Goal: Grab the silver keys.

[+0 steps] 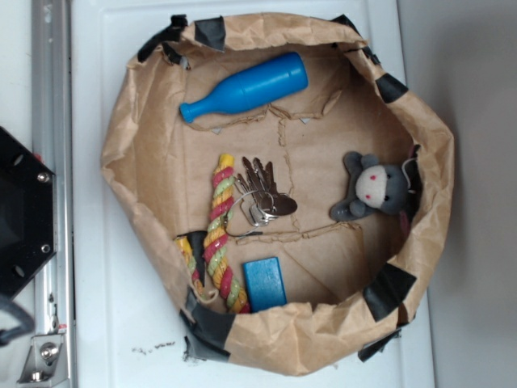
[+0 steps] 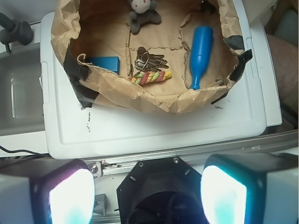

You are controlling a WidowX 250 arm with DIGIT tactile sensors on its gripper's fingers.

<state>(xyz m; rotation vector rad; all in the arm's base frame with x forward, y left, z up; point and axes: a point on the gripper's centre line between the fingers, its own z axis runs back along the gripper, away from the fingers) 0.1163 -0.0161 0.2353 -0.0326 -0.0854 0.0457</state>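
Surface: we see a white table (image 1: 121, 323) carrying a brown paper-lined bin (image 1: 436, 162), its crumpled rim patched with black tape, and a metal rail down the left edge of the exterior view.

Keys, place: the silver keys (image 1: 262, 192) lie near the middle of the bin floor in the exterior view, just beside and partly touching the twisted rope (image 1: 218, 234) on their left. In the wrist view they sit in the upper middle of the frame, just above the rope.

Neighbours: a blue bottle (image 1: 246, 86) lies toward the upper left of the bin, a grey plush toy (image 1: 373, 190) at the right, and a flat blue block (image 1: 264, 283) at the lower middle, all apart from the keys.

Gripper: the gripper (image 2: 147, 196) is at the bottom of the wrist view, outside the bin, its two fingers spread wide with nothing between them.

Handling, our judgement: we expect the bunch to be light but hard, smooth and slippery, and loose on its thin wire ring, so single keys may swing or slide away. It lies flat, which leaves little height to pinch.

Where to hold, our judgement: we would close across the stacked blades where they overlap near the ring, away from the rope, not on the thin wire loop.

Risk: we could catch the rope or crease the paper floor.
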